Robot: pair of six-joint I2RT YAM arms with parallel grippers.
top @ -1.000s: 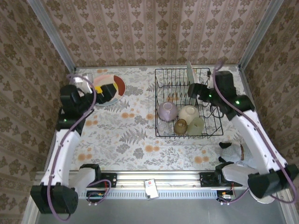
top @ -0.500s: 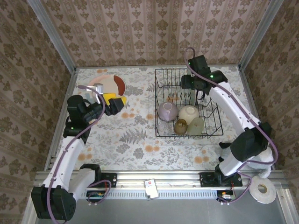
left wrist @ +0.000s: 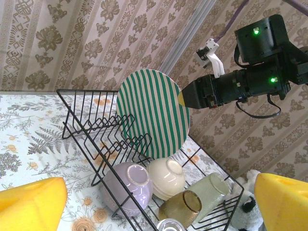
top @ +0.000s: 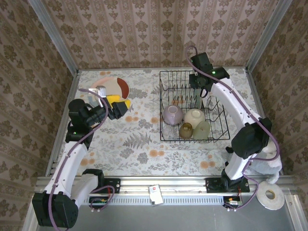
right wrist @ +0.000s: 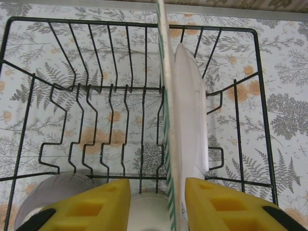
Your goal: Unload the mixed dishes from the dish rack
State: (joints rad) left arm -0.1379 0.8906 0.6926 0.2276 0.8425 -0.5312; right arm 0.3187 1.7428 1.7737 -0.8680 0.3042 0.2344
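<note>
Right wrist view has the one striped plate (right wrist: 166, 120) edge-on, standing upright in the rack (right wrist: 62, 89). Its rim runs straight away from the camera. Its white back faces the right of that picture. The right gripper (right wrist: 158, 204) straddles the plate's top rim. One yellow finger (right wrist: 226, 204) sits just beside the white back. The other finger (right wrist: 91, 204) is apart from the striped face, with bare wire showing between them, so the jaws are not clamped on the plate.

From the left wrist, the plate's round green-and-white face is turned toward the camera and leans slightly. It stands in the tines at the far end of the rack, with the right gripper at its upper rim.

The rack holds seven things. They are the plate, a white dish behind it and, in the near end, one lavender bowl (left wrist: 127, 185), one cream bowl (left wrist: 166, 175), one amber cup (left wrist: 180, 207), one green cup (left wrist: 209, 187) and one clear glass (left wrist: 171, 225). The green cup lies tilted on its side. The five vessels are packed together, each touching or just beside its neighbour.

Top view puts the rack on the far right part of the table (top: 139, 144). A second plate (top: 109, 85), cream with a dark red patch, lies flat on the far left, well apart from the rack. The left gripper (top: 119, 107) hangs just beside the near edge of that plate. Its jaws are spread wide with nothing between them, and it points toward the rack.
</note>
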